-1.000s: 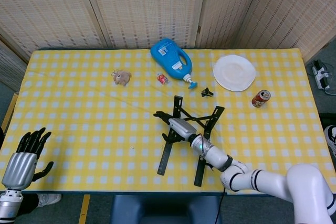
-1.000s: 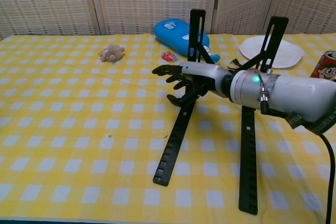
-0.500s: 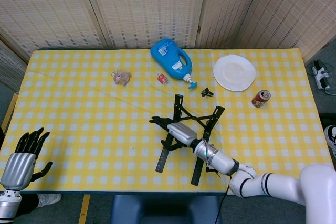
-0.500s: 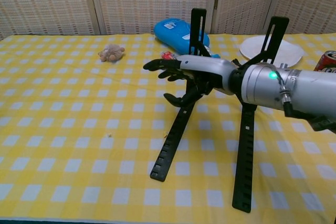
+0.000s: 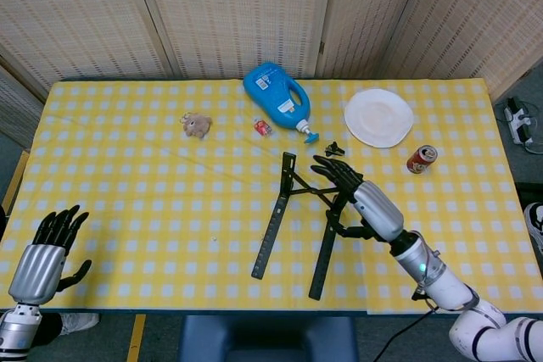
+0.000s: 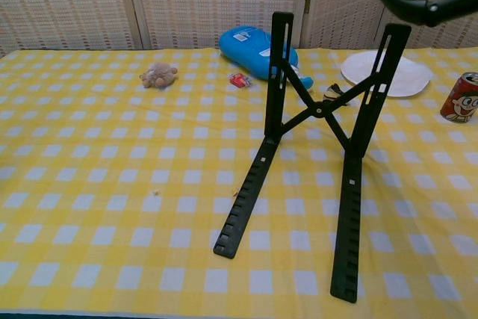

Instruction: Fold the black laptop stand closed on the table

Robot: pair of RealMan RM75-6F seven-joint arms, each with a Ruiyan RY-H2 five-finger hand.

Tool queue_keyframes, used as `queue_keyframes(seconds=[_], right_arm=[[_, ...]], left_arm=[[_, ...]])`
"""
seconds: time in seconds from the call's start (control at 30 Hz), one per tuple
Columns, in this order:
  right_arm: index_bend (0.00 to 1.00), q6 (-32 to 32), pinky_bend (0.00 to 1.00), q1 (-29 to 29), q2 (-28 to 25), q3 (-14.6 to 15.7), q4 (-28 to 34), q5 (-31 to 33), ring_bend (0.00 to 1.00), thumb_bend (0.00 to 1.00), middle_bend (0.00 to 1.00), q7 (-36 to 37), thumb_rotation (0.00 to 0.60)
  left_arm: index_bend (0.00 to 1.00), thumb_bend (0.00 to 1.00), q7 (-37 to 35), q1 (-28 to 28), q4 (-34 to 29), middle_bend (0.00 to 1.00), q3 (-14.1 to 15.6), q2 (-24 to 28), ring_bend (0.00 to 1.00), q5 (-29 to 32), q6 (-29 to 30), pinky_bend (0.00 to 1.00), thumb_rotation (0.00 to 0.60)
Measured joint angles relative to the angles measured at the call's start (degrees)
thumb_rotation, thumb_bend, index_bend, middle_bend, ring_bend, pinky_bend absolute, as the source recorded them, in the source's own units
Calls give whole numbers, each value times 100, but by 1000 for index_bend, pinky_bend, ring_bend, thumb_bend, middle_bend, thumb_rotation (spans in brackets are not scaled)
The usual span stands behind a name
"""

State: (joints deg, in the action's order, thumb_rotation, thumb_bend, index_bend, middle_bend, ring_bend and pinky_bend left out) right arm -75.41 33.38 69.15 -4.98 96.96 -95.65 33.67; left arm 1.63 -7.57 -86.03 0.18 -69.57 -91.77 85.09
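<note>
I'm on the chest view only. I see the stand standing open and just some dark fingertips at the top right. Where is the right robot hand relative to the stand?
Observer: The right robot hand hovers over the top of the right upright of the laptop stand, fingers spread, holding nothing.
Operator: And the left one? I can't see it at all.
Observer: The left robot hand is by the table's near-left corner, far from the stand, fingers apart and empty.
</note>
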Motion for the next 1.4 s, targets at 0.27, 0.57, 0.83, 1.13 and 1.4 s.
queue_keyframes(seconds=[0.27,0.57,0.83,1.13,1.4], right_arm=[[0,191,0,-88,-163,-67,-172,469,0,599,0,292,600],[0,1396,0,209,7,-179,-930,1148,0,599,0,1241,600],[0,1500,0,305,-44,114,-1015,405,0,599,0,2600,600],[0,327,0,227,-494,986,-848,-1302,0,599,0,4104,600],[0,-86,0,133,-761,1365,-772,-1619,0,599,0,3853,600]], left_arm=[[0,341,57,-14,-54,24,0,0,37,-21,-1,0,600],[0,341,114,-6,-98,25,-3,32,37,54,-39,0,600],[0,341,195,-24,-177,25,2,49,37,9,-34,0,600],[0,341,221,-33,-255,25,-29,97,37,-4,7,0,600],[0,341,202,-128,-338,25,-97,251,37,-60,0,0,600]])
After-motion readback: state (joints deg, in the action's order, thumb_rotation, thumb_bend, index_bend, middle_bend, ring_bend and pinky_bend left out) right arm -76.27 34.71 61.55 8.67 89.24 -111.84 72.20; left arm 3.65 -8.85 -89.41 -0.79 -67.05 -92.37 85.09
